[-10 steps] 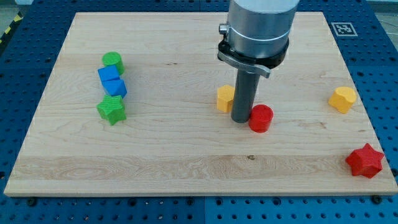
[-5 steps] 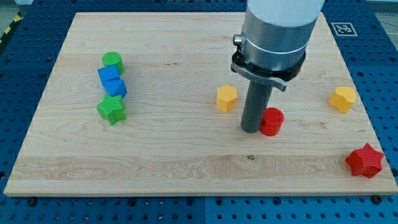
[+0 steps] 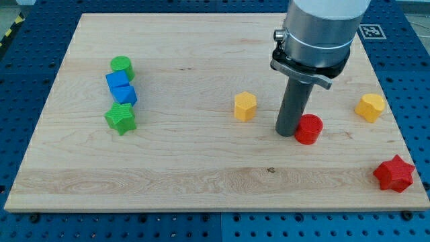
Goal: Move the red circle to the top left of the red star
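The red circle (image 3: 309,128) sits right of the board's middle, up-left of the red star (image 3: 394,173) but well apart. My tip (image 3: 287,134) touches its left side (no pincer here, just 1 rod). Light, rigid and probably slippery; push through its centre or it may spin off.

We are reading no words or numbers anywhere; we are only seeing a black-and-white square marker (image 3: 368,30) sitting just off the board's (image 3: 168,168) top right corner.
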`<control>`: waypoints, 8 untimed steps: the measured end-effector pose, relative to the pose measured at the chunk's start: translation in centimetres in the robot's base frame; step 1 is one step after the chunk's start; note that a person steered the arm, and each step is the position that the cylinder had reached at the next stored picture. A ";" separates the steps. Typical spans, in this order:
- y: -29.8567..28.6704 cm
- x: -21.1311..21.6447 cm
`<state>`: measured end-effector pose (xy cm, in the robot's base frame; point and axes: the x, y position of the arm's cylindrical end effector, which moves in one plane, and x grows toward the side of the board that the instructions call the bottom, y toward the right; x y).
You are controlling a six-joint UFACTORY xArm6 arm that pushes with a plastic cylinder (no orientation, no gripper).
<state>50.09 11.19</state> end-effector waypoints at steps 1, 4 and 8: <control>1.0 -0.8; 5.4 -1.3; 7.0 1.0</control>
